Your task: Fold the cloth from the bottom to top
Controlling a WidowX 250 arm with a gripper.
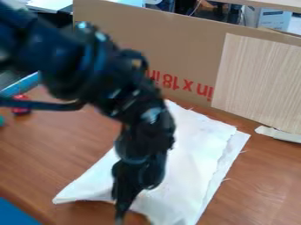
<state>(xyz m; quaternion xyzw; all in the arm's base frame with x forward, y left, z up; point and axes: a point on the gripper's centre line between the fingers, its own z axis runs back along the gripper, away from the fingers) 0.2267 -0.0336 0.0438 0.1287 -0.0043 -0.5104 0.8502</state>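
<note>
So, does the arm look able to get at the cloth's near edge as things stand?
Probably yes: the gripper hangs right at the near edge of the white cloth, and I see nothing lying in between. Whether it touches the cloth, I can't tell.

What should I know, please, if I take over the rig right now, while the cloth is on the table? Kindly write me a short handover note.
Tool: low, at the cloth's near edge; whether it grips the cloth, I cannot tell.
Cloth: white, on the wooden table, partly behind the arm. Two offset layers show along its right side in the picture; I cannot tell whether a fold made them.
Done: no completed bottom-to-top fold that I can confirm.
Left: probably check the grip, bring the near edge up to the far end, then lay it down and smooth it.
</note>
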